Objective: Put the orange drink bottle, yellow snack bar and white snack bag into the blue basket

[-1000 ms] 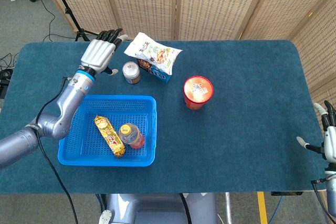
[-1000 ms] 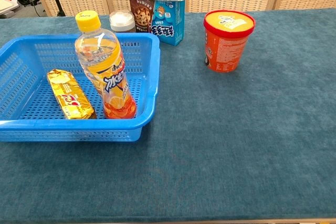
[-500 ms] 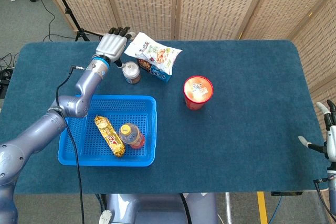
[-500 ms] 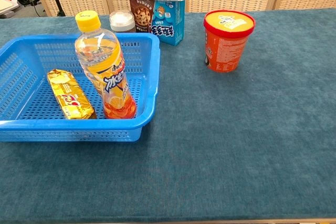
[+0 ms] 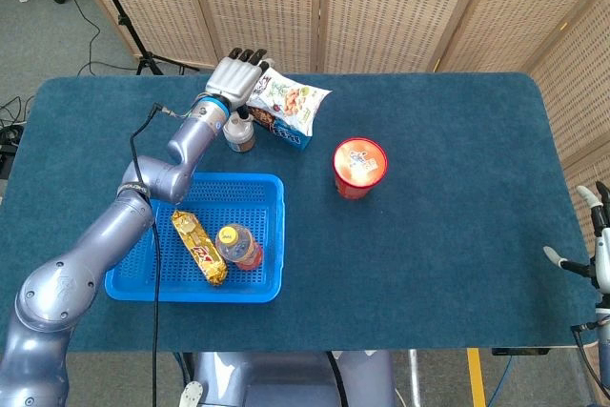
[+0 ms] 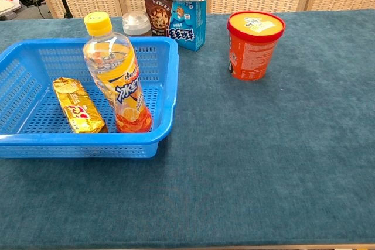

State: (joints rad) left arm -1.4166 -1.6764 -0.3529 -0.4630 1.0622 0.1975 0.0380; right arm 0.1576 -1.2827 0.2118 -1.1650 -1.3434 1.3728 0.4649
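**Left hand at the white snack bag**

Left hand (image 5: 235,76) is seen over the white snack bag's (image 5: 282,95) left edge; its grip cannot be told. Right hand (image 5: 599,235) is spread, empty. Orange drink bottle (image 6: 116,77) and yellow snack bar (image 6: 77,105) are placed inside the blue plastic basket (image 6: 166,74).

Orange drink bottle (image 6: 117,74) upright in blue basket (image 6: 167,68), yellow snack bar (image 6: 77,105) flat beside it. White snack bag (image 5: 284,94) outside, atop a box.

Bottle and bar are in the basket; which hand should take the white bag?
Left. The left hand is already at the white bag atop the box; the right hand sits at the table's far right edge.
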